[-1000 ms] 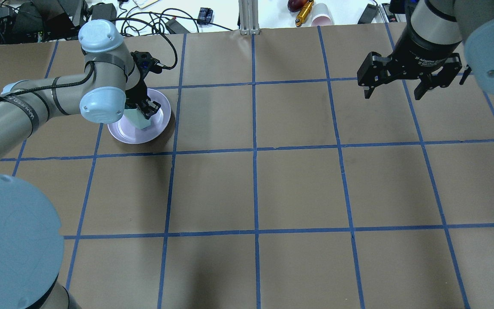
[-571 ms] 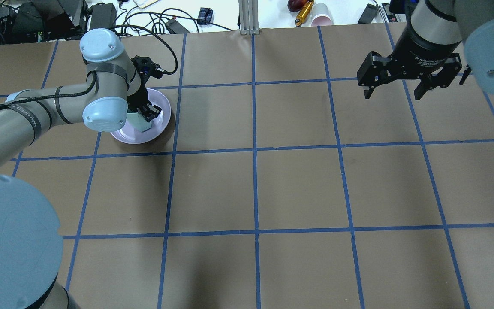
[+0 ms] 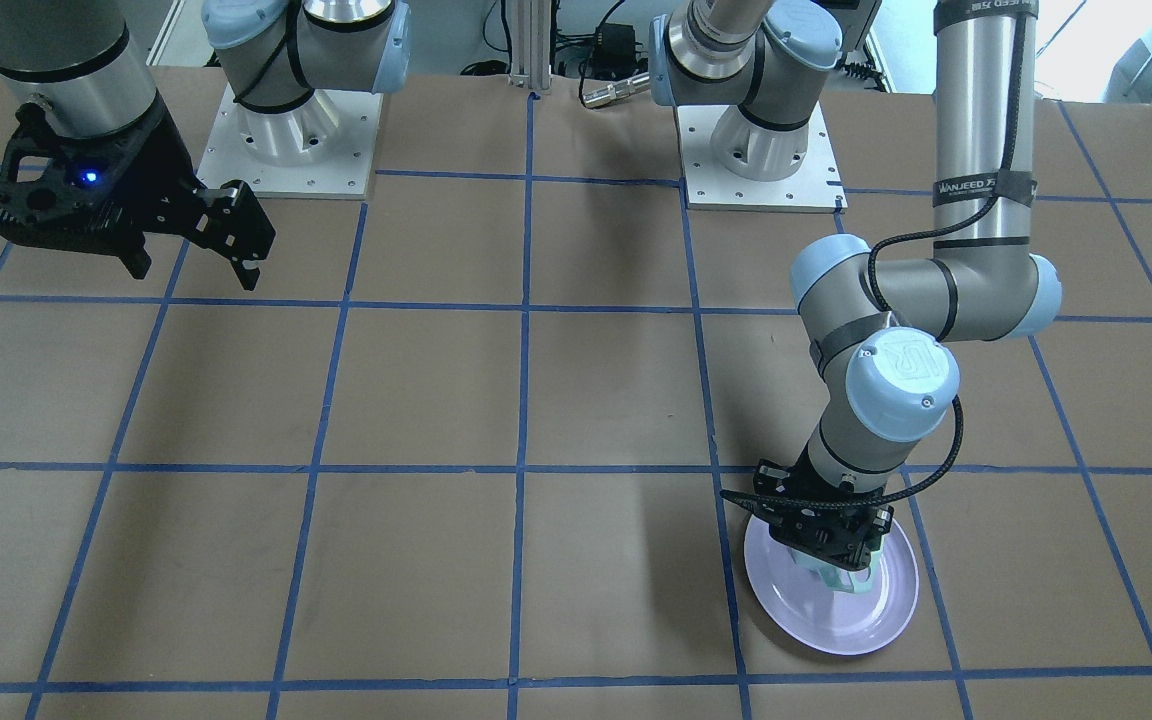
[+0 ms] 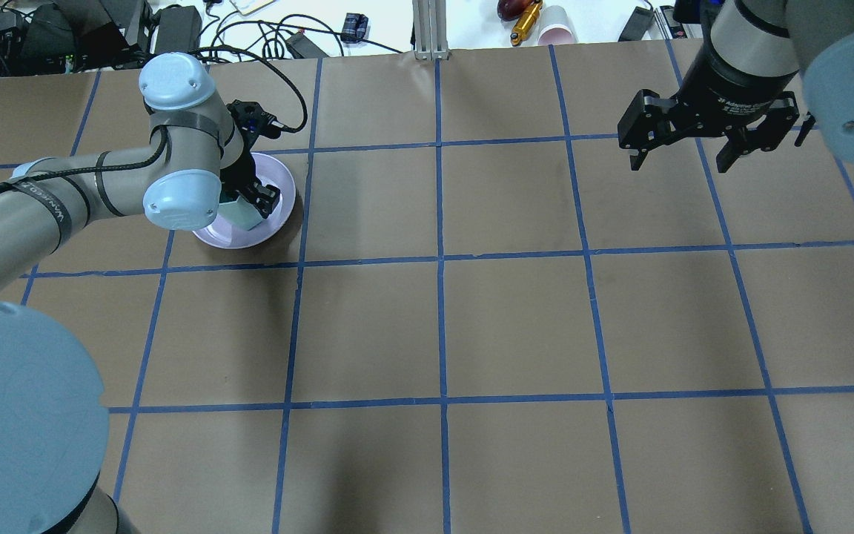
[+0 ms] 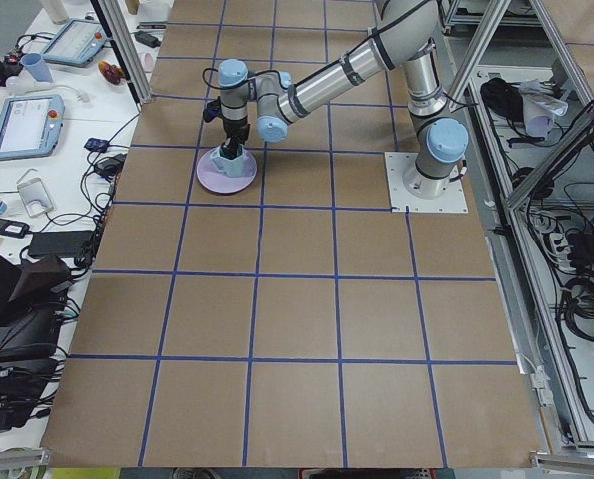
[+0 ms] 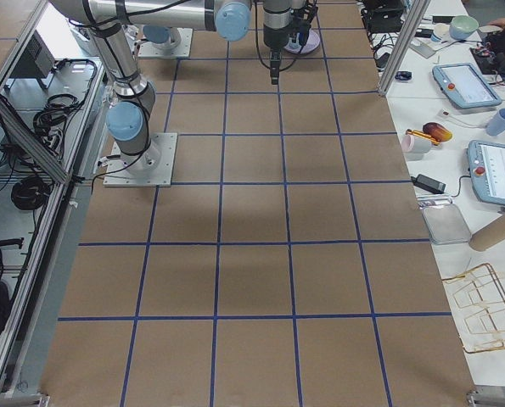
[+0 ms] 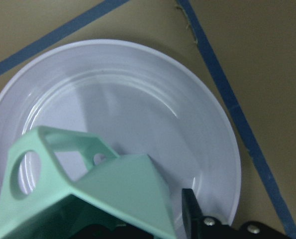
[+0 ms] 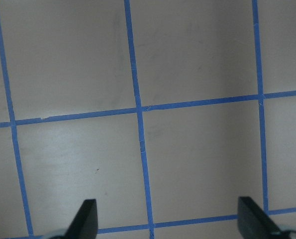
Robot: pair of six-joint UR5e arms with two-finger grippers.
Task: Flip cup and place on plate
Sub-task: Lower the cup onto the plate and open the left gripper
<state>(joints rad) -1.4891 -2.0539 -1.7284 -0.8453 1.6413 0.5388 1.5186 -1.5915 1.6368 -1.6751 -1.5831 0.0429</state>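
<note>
The pale mint-green cup (image 4: 240, 213) is in my left gripper (image 4: 250, 200), which is opening to let it go, over the lavender plate (image 4: 279, 182) at the table's far left. In the left wrist view the cup (image 7: 98, 194) fills the lower left with its angular handle to the left, low over the plate (image 7: 152, 94); one dark finger (image 7: 190, 214) shows beside it. I cannot tell whether the cup touches the plate. In the front-facing view the cup (image 3: 851, 580) sits under the gripper (image 3: 834, 555) above the plate (image 3: 836, 625). My right gripper (image 4: 679, 165) is open and empty, high at the far right.
Brown paper with a blue tape grid covers the table (image 4: 442, 326). Cables, a pink cup (image 4: 557, 33) and other clutter lie beyond the far edge. The right wrist view shows only bare paper below the open fingers (image 8: 85, 219).
My left gripper, with the cup in it, has shifted slightly and come lower over the plate. The right arm has not moved.
</note>
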